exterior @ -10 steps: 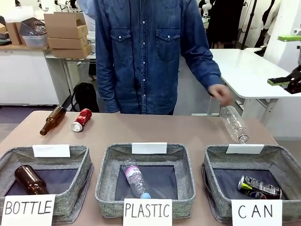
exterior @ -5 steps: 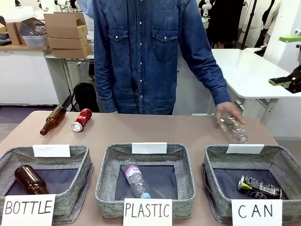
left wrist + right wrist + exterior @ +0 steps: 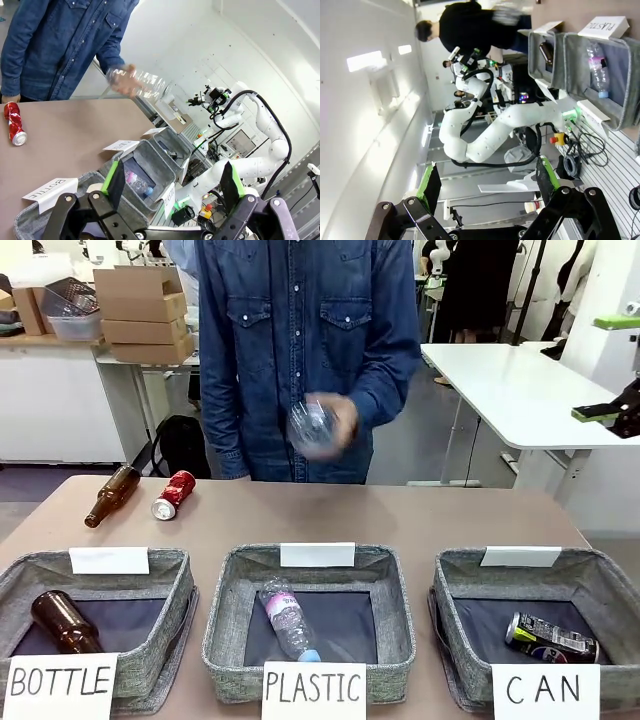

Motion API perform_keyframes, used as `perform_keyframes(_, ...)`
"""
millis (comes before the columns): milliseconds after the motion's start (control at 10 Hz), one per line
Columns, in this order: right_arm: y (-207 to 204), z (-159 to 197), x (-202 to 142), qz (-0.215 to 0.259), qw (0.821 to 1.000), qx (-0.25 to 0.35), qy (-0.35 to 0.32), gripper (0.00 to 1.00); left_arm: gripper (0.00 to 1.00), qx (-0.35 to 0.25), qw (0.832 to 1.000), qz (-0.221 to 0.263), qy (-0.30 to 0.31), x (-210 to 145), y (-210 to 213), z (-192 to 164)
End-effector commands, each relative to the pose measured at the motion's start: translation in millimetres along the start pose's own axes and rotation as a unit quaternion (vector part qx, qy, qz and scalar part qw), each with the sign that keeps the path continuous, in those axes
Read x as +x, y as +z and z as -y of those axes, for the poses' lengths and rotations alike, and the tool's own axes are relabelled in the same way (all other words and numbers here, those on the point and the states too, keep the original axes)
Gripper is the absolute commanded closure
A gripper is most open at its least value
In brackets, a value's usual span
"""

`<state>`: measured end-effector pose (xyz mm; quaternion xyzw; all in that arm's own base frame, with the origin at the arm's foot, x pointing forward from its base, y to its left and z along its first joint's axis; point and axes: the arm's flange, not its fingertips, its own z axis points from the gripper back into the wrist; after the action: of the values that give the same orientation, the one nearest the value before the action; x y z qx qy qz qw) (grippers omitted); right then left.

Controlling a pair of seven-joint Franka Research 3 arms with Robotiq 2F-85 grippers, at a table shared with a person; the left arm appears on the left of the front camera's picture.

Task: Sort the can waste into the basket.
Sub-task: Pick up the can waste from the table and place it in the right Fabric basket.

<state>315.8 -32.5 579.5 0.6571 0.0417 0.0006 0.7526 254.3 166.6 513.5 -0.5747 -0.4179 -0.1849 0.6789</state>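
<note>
Jaws on both arms stand wide apart, holding nothing. We see the dark can (image 3: 551, 637) lying in the CAN basket (image 3: 610, 585), whose right side is cut off. Farther back, the red can (image 3: 174, 494) lies unsorted on the worktop (image 3: 400, 515). The person's hand (image 3: 346, 423) has lifted the clear bottle (image 3: 311, 426) to chest height, where it is blurred. It is not can waste.

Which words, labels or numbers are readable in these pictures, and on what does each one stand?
"BOTTLE": left sign, on the left basket.
"PLASTIC": middle sign, on the middle basket.
"CAN": right sign, on the right basket.
Print on the dark can, the red can and the bottle label in the middle basket: too small to read.
White tags on the rims: blank.
</note>
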Motion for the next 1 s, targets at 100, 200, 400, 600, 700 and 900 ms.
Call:
perform_keyframes(100,4.7,-1.0,-0.1,-0.004,1.0,-0.002,0.011,0.0,0.0,-0.007,1.0,0.008,-0.01,1.5,-1.2,1.0)
perform_keyframes(200,4.7,-1.0,-0.1,-0.004,1.0,-0.002,0.011,0.0,0.0,0.0,1.0,0.0,0.0,0.0,0.0,0.0)
perform_keyframes(400,4.7,-1.0,-0.1,-0.004,1.0,-0.002,0.011,0.0,0.0,-0.043,0.995,-0.083,-0.044,23.8,-26.1,2.2)
perform_keyframes(600,4.7,-1.0,-0.1,-0.004,1.0,-0.002,0.011,0.0,0.0,-0.034,0.98,-0.189,-0.04,40.2,-91.6,-30.6)
perform_keyframes(700,4.7,-1.0,-0.1,-0.004,1.0,-0.002,0.011,0.0,0.0,0.012,0.976,-0.218,-0.021,41.6,-120.1,-45.9)
perform_keyframes(900,4.7,-1.0,-0.1,-0.004,1.0,-0.002,0.011,0.0,0.0,0.053,0.973,-0.225,0.008,45.0,-156.6,-65.3)
